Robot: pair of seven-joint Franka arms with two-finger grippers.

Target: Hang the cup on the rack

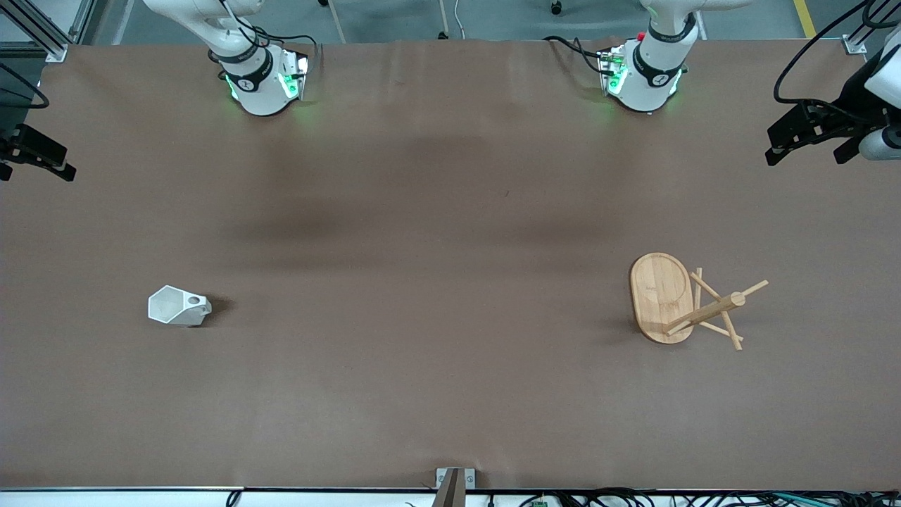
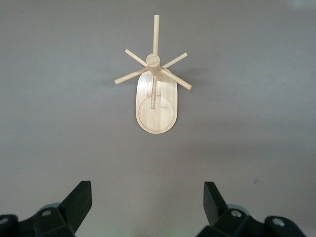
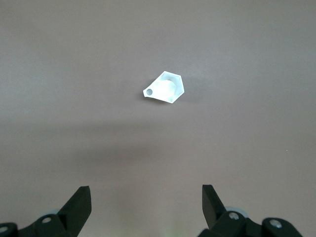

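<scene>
Lying well apart from the wide-open right gripper (image 3: 146, 207): the cup (image 3: 165, 89), ungripped.

White cup (image 1: 177, 308), pale wooden rack (image 1: 662, 296)

Front camera overlooks the table (image 1: 450, 211) from high; wrist cameras look down at it.

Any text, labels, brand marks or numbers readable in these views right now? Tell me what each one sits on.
None can be read.
Rack: a faint mark on the oval base, too small and blurred to read in the front view and in the left wrist view.
Cup: plain white, no lettering visible.
Robot bases: a small dark emblem on each black collar band, not legible as text.
Table: plain brown cover, no signs.
</scene>
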